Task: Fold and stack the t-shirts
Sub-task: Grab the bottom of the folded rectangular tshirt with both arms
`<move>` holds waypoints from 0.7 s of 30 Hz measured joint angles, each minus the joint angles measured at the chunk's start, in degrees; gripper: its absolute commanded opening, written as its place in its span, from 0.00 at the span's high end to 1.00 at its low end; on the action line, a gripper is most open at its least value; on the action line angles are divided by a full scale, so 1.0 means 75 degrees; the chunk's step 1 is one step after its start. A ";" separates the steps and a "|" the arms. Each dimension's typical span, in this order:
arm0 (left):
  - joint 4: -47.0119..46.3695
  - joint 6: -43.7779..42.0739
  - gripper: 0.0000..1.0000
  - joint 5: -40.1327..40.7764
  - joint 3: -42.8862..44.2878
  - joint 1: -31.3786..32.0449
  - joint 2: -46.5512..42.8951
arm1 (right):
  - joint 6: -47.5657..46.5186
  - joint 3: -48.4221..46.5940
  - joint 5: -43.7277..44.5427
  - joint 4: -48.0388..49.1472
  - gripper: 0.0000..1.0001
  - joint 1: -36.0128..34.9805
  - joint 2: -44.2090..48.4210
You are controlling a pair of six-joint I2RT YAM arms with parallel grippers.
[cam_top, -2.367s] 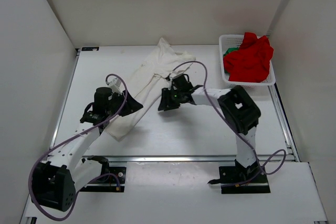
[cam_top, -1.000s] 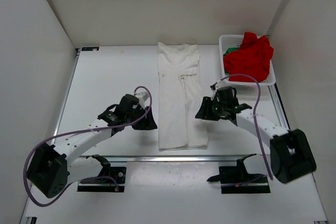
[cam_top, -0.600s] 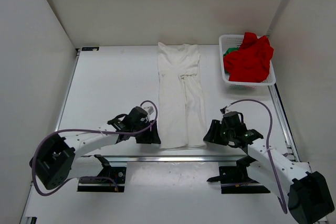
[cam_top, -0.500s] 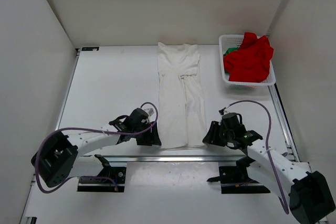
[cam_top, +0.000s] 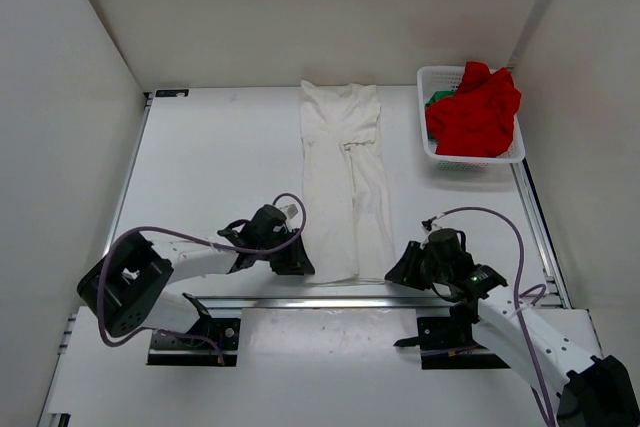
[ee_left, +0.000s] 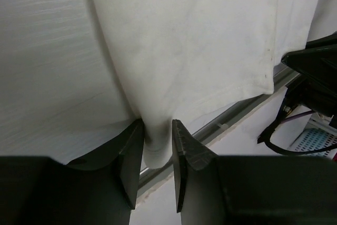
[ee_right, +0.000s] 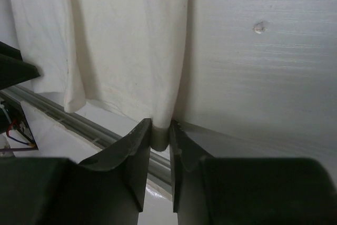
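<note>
A white t-shirt (cam_top: 345, 182) lies folded into a long narrow strip down the table's middle, from the back to the front edge. My left gripper (cam_top: 298, 263) is closing on the shirt's near left corner; the cloth (ee_left: 157, 140) is between its fingers. My right gripper (cam_top: 397, 271) is shut on the near right corner, the cloth (ee_right: 161, 133) held between its fingers. Both grippers sit low at the table's front rail. A red t-shirt (cam_top: 478, 109) lies heaped in the white basket (cam_top: 432, 147), with a bit of green cloth (cam_top: 436, 99) under it.
The basket stands at the back right corner. A metal rail (cam_top: 380, 301) runs along the table's front edge, right by both grippers. White walls close in the left, back and right sides. Cables loop over both arms.
My right gripper pulled the white shirt straight. In the last half second both grippers moved slightly closer to the rail.
</note>
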State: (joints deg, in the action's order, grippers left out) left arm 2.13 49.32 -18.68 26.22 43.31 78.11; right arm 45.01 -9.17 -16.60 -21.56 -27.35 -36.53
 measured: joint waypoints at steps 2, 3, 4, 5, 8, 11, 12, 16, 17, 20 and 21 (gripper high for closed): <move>-0.0070 0.0038 0.62 -0.0055 -0.0003 0.0058 0.0058 | 0.0058 0.0020 -0.0026 -0.0026 0.83 0.0000 0.0035; -0.0099 0.0044 0.66 -0.0090 -0.0003 0.0111 0.0079 | 0.0079 0.0023 -0.0023 -0.0041 0.86 0.0000 0.0050; -0.0108 0.0067 0.75 -0.0128 0.0000 0.0166 0.0108 | 0.0105 0.0023 -0.0017 -0.0079 0.94 -0.0006 0.0073; -0.0111 0.0093 0.83 -0.0169 -0.0003 0.0224 0.0157 | 0.0134 0.0023 0.0009 -0.0125 1.00 -0.0041 0.0093; -0.0082 0.0090 0.96 -0.0294 -0.0003 0.0391 0.0265 | 0.0259 0.0023 0.0090 -0.0262 1.00 -0.0283 0.0137; 0.0041 0.0111 1.00 -0.0323 -0.0128 0.0525 0.0041 | 0.0455 0.0006 0.0195 -0.0405 1.00 -0.0749 0.0210; 0.0090 0.0146 1.00 -0.0356 -0.0297 0.0536 -0.0187 | 0.0525 -0.0017 0.0242 -0.0522 1.00 -0.0988 0.0274; 0.0892 0.0289 1.00 -0.0460 -0.0959 0.0423 -0.1600 | 0.0892 -0.0452 0.0530 -0.1358 0.99 -0.1973 0.0504; 0.1157 0.0303 1.00 -0.0493 -0.1032 0.0356 -0.2008 | 0.0982 -0.0647 0.0612 -0.1562 1.00 -0.2177 0.0539; 0.1749 0.0376 1.00 -0.0603 -0.1061 0.0102 -0.3095 | 0.1198 -0.1236 0.0731 -0.1862 1.00 -0.2669 0.0539; 0.1888 0.0417 1.00 -0.0627 -0.1055 0.0026 -0.3401 | 0.1259 -0.1402 0.0822 -0.1903 1.00 -0.2838 0.0519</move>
State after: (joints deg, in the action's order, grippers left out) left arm 16.29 52.45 -23.38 18.31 43.51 52.60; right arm 54.46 -19.68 -10.44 -35.83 -48.64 -32.64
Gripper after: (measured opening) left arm 0.053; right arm 0.033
